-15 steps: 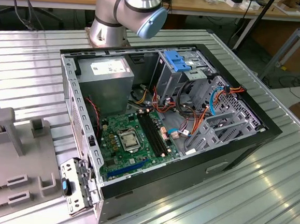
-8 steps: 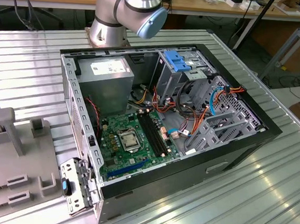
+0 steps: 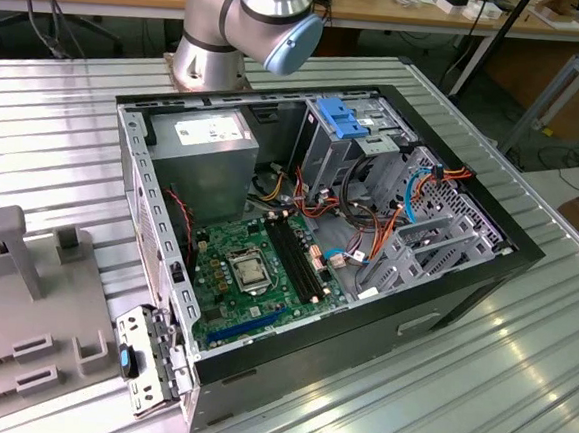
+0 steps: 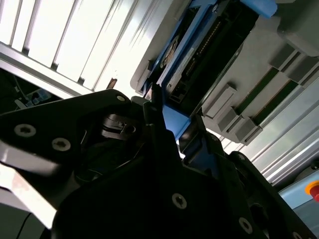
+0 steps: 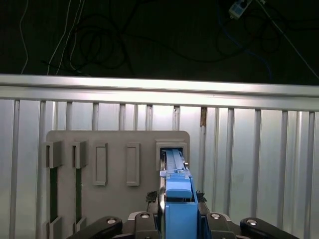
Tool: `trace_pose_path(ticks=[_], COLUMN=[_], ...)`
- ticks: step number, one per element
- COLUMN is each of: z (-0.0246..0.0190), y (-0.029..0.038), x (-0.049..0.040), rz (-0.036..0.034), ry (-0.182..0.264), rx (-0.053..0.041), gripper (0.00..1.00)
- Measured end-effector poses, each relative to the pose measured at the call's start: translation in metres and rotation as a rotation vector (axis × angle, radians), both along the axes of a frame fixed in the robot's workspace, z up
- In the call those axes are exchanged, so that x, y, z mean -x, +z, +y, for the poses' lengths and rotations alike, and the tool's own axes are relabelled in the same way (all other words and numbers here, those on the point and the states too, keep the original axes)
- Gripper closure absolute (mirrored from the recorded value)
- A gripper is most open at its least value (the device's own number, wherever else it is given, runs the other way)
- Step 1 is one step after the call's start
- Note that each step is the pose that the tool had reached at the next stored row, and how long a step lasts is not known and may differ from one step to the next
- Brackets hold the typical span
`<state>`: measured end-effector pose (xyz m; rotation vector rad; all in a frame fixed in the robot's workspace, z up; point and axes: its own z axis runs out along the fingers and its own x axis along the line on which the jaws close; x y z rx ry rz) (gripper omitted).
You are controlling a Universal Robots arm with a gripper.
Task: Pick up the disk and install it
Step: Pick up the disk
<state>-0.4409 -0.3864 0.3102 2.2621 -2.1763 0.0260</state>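
**Clamped on edge**

Holds the flat dark disk with bright blue rails (image 5: 175,184), upright in an end slot of the grey plastic holder (image 5: 114,144) on the ribbed metal desk (image 5: 259,164), black fingers (image 4: 152,122) clamped on its sides.

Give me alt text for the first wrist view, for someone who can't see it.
The gripper straddles the disk, which stands on edge in a slot of a grey holder tray, blue rail facing the camera. The tray lies on a slatted metal table, with dark floor and cables beyond.
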Motion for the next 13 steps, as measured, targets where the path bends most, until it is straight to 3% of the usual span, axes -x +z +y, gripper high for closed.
trace_pose_path(ticks=[5,13], z=[0.0000,0.0000], y=[-0.0079,-0.0085], x=[0.0000,0.0000], rz=[0.0001,-0.0001], ry=[0.000,0.000], rx=[0.0000,-0.0001], gripper=[0.63,0.63])
